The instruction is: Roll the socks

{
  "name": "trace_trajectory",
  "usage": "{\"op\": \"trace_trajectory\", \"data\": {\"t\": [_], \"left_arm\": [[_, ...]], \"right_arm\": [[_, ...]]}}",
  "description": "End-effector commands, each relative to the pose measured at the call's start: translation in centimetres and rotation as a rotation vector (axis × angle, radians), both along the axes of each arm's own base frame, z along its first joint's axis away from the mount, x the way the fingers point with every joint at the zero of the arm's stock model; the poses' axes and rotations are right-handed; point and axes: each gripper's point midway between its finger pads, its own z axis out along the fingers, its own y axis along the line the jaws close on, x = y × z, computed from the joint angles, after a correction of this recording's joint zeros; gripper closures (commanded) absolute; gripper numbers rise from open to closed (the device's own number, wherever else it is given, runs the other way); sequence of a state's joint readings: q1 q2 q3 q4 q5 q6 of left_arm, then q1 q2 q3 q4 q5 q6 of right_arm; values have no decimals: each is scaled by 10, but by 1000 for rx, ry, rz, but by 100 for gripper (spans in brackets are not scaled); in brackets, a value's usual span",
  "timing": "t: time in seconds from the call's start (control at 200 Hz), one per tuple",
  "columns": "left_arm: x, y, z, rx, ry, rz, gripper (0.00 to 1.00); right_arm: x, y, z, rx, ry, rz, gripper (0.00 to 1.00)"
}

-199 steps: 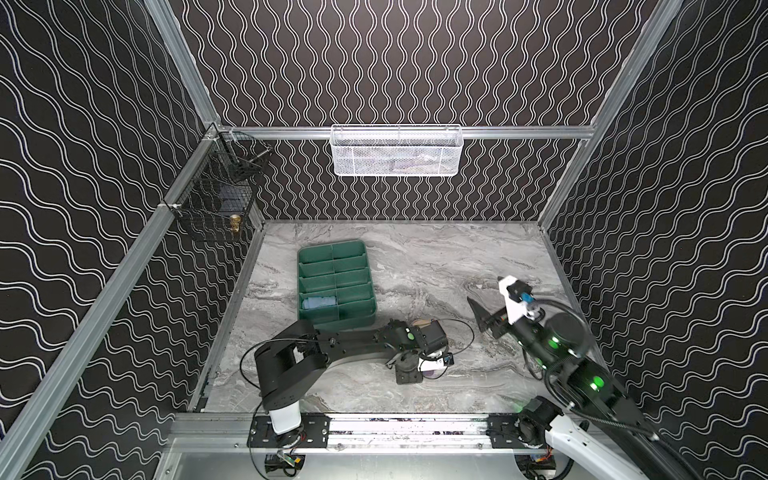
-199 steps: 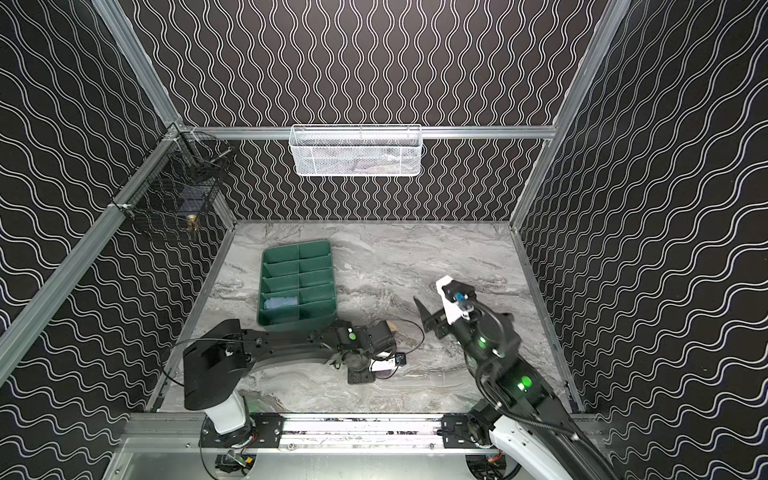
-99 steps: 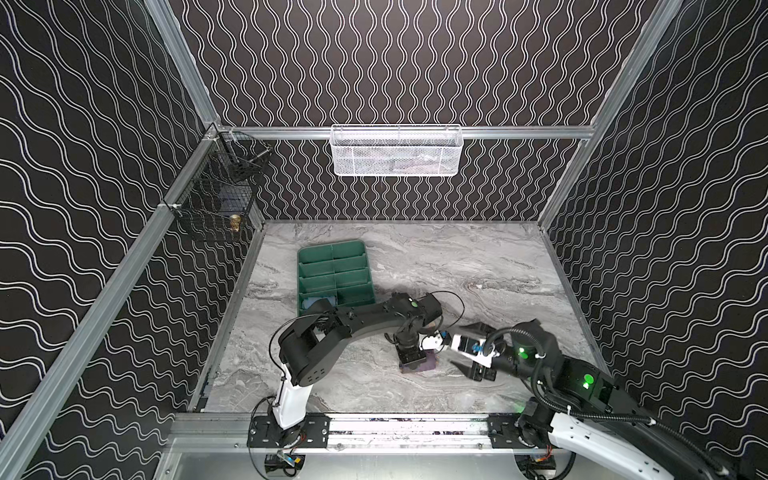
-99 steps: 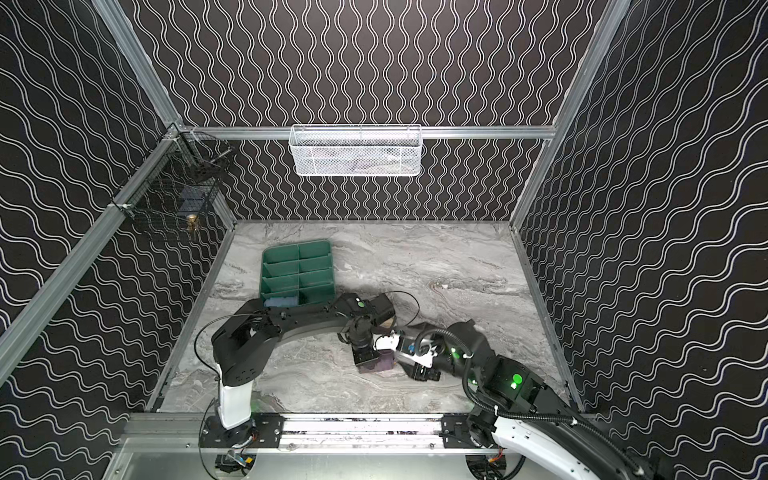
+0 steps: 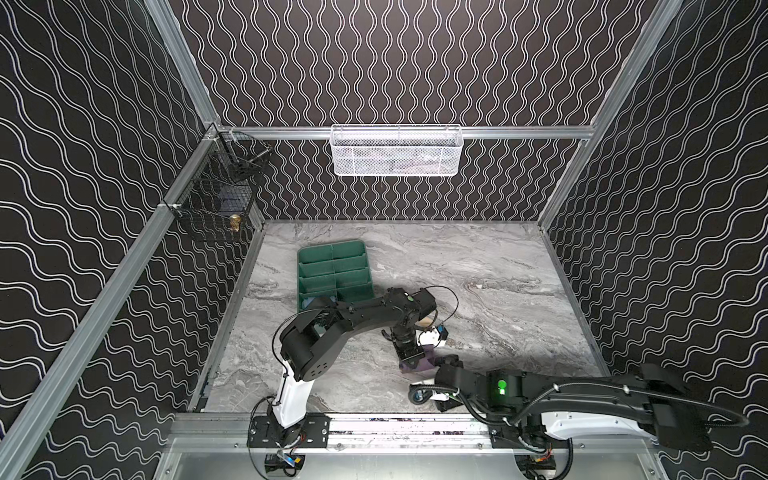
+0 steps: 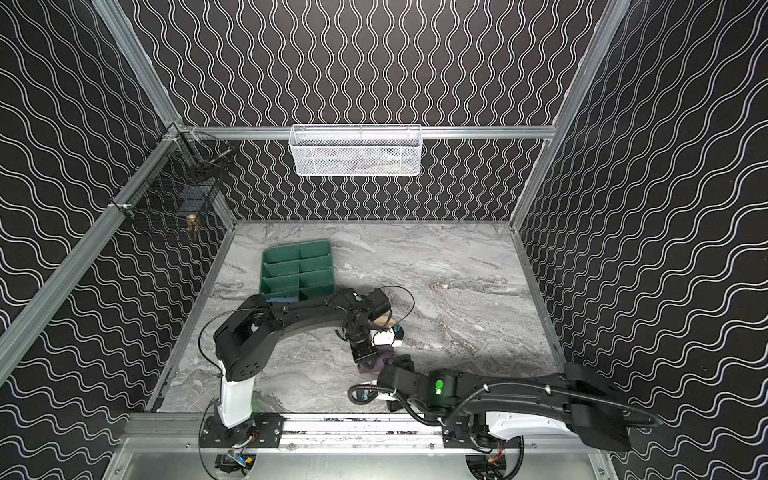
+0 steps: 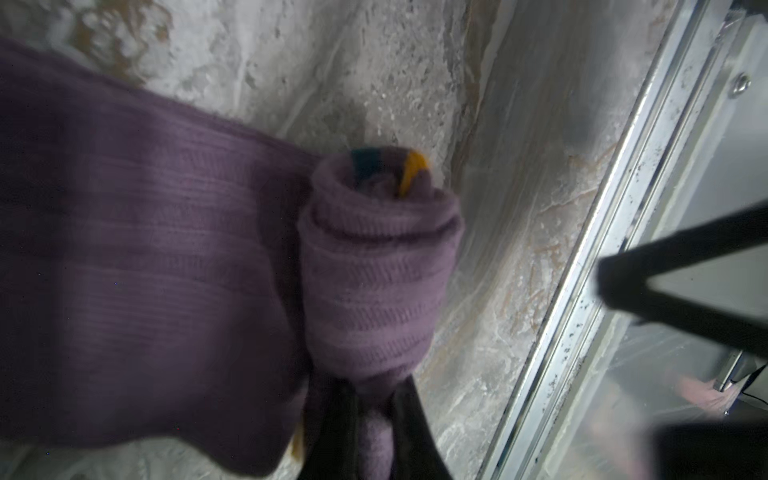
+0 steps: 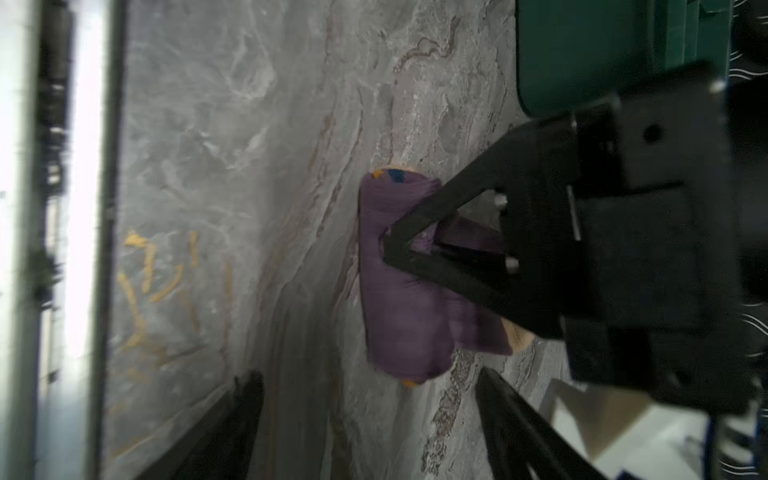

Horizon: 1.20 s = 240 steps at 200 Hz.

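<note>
Left claw (image 7: pixel 371 428) on rolled purple sock (image 7: pixel 374 270)

Wavy walls (image 5: pixel 395 62), stone floor (image 5: pixel 498 266)
The walls are black with white wiggly lines. A white basket (image 5: pixel 395 153) hangs at the back.

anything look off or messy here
Nothing is spilled or damaged. Only the purple sock looks untidy: it is only partly rolled, with a flat stretch trailing on the marble table. The left gripper has its jaws pinched on one end of the roll.
</note>
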State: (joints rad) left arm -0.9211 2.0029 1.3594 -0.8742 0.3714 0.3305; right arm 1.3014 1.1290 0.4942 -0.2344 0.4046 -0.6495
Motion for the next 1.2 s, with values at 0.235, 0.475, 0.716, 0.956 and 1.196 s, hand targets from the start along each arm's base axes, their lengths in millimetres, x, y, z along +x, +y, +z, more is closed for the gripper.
{"op": "trace_trajectory", "data": {"t": [0.235, 0.475, 0.716, 0.956, 1.196], "left_arm": [[12, 18, -25, 104, -70, -26, 100], [13, 15, -23, 89, -73, -28, 100], [17, 7, -9, 39, -105, -3, 100], [38, 18, 34, -16, -304, 111, 62], [58, 63, 98, -89, -579, 349, 51]], "right_arm": [[25, 21, -24, 27, 50, -3, 27], [13, 7, -56, -88, 160, -35, 59], [-5, 0, -68, -155, 308, -70, 99], [-20, -2, -64, -120, 424, -88, 100], [-40, 0, -55, -74, 645, -95, 100]]}}
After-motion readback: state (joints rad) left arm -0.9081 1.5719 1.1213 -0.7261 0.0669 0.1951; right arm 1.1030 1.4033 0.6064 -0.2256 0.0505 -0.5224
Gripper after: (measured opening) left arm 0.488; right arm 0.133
